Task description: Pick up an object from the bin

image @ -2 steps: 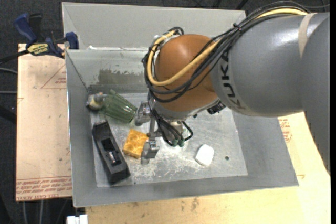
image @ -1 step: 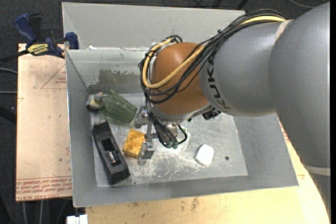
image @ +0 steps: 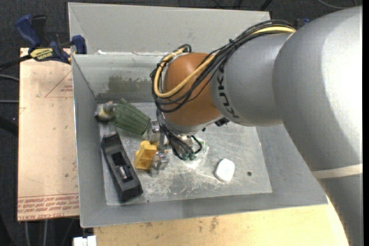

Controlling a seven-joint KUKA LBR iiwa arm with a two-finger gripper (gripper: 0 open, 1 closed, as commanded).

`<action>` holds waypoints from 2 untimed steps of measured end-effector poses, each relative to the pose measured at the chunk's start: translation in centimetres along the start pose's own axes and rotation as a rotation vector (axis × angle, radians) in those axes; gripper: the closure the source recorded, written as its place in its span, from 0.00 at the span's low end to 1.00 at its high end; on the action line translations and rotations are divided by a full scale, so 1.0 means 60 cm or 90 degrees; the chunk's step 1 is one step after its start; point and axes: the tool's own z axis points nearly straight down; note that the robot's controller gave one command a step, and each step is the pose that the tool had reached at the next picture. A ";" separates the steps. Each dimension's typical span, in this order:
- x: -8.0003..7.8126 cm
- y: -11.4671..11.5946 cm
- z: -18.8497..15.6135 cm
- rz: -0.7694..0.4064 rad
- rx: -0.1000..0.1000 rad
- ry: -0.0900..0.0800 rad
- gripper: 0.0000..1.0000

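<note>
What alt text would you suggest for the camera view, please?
The arm's gripper is low in the grey bin, beside a small yellow block near the middle. A black stapler-like tool lies at the left, a green ribbed thing behind, a white lump to the right.
</note>
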 end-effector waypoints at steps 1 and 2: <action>0.000 0.000 0.000 0.000 0.000 -0.001 1.00; 0.007 0.002 -0.038 -0.010 0.004 0.001 1.00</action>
